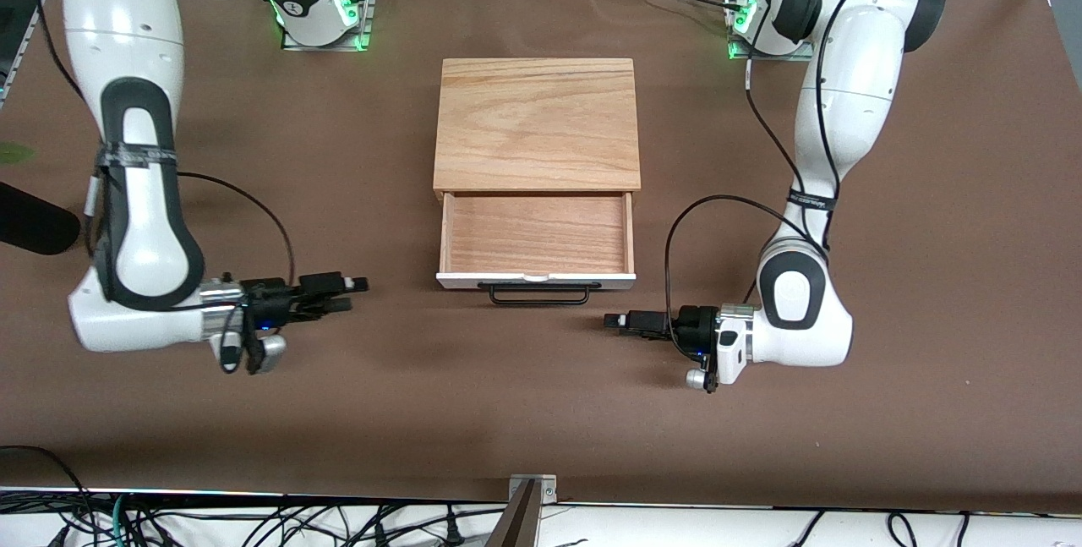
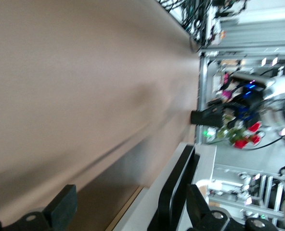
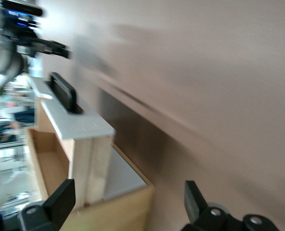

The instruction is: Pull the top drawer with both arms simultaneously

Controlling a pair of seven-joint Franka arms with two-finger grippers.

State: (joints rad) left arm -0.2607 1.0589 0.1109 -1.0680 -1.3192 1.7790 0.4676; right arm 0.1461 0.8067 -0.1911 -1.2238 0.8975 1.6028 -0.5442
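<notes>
The top drawer (image 1: 536, 236) stands pulled out of the light-wood box (image 1: 537, 120), its reddish-brown inside bare. Its white front panel (image 1: 535, 280) and black wire loop handle (image 1: 538, 294) face the front camera. My left gripper (image 1: 612, 321) is open and well above the table, beside the handle's end toward the left arm's end, apart from it. My right gripper (image 1: 360, 284) is open and well above the table, beside the drawer front's other end, well apart. The handle (image 2: 175, 192) shows in the left wrist view next to one finger (image 2: 196, 206). The right wrist view shows the drawer front (image 3: 72, 120) and handle (image 3: 63, 91).
The brown table (image 1: 541, 412) carries the box and a black vase. The box's other white drawer front (image 3: 121, 175) shows under the pulled-out drawer in the right wrist view. Black cables trail from both arms. The arm bases (image 1: 325, 19) stand along the table's edge farthest from the front camera.
</notes>
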